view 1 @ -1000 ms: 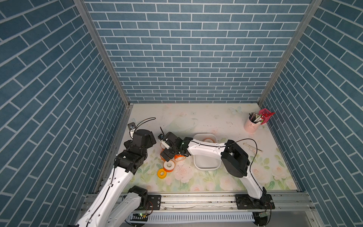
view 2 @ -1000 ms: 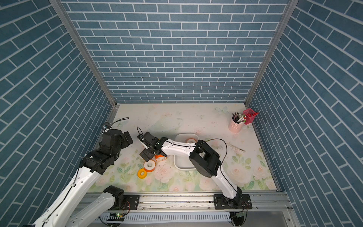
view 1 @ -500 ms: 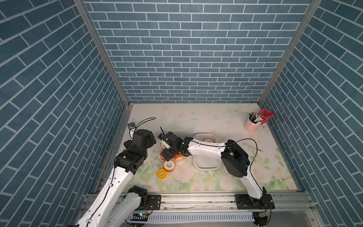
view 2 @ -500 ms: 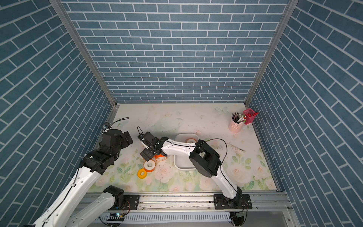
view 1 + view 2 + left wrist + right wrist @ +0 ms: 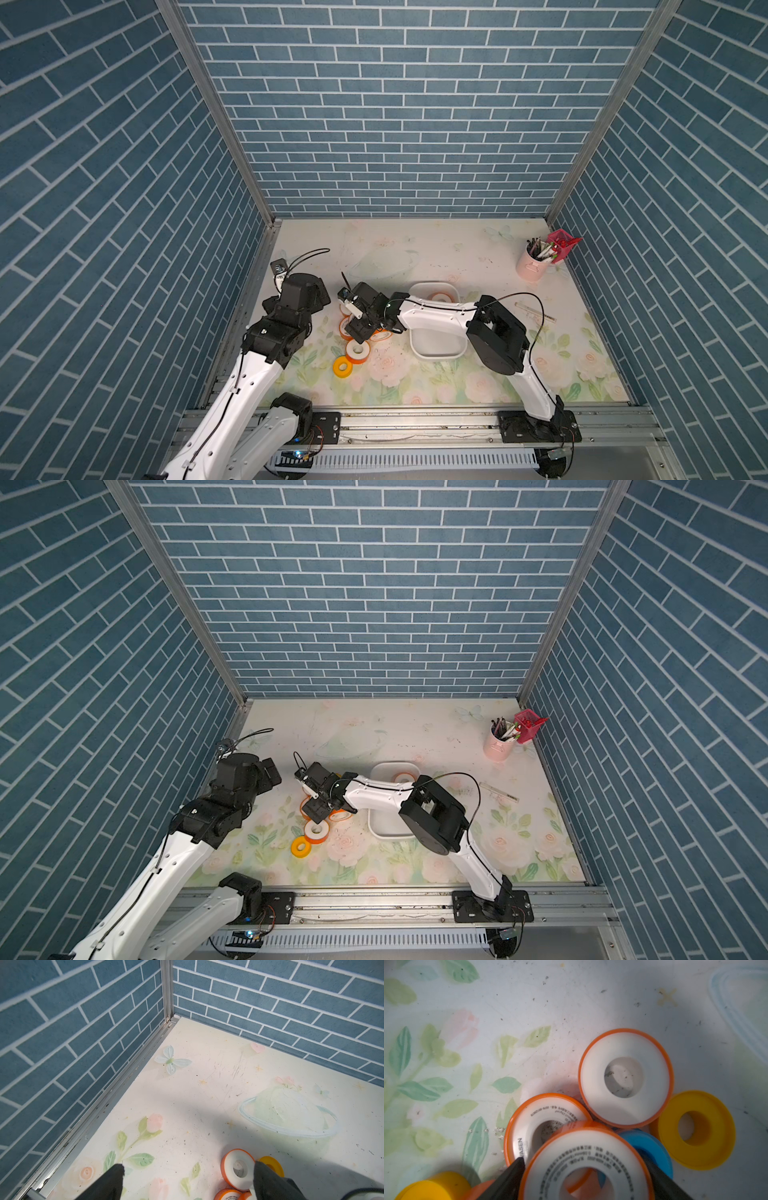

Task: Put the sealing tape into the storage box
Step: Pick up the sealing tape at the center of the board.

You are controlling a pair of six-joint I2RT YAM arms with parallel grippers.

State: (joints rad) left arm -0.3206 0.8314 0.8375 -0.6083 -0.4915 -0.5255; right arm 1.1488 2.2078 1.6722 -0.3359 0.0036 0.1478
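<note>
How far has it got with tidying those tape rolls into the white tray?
Done: one tape roll lies in the storage box. In hand: the right gripper straddles a printed orange-rimmed roll resting on others; whether it is clamped is unclear. To do: several rolls remain on the table, including a yellow roll and a blue roll.

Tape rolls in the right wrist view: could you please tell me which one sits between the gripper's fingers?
The orange-rimmed roll with a printed white face, the topmost one, lying over another printed roll and the blue one.
</note>
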